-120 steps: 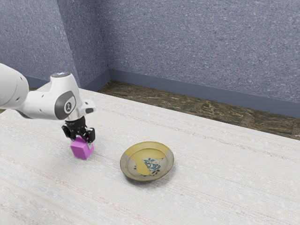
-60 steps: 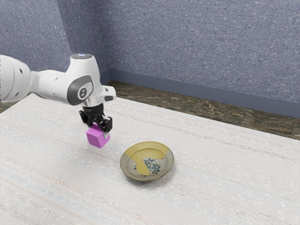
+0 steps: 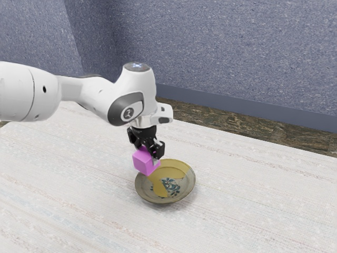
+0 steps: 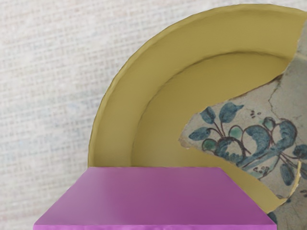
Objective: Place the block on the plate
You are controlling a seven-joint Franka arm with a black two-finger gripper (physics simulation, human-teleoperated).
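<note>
Magenta cube (image 3: 145,163), shifted from beside the floral-patterned plate (image 3: 185,185) to its edge, aloft, clamped between both fingers of the black two-finger gripper (image 3: 149,153); centring over the plate, then lowering, presumably remain.

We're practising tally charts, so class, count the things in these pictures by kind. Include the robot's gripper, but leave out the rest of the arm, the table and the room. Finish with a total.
Block: 1
Plate: 1
Gripper: 1
Total: 3
</note>
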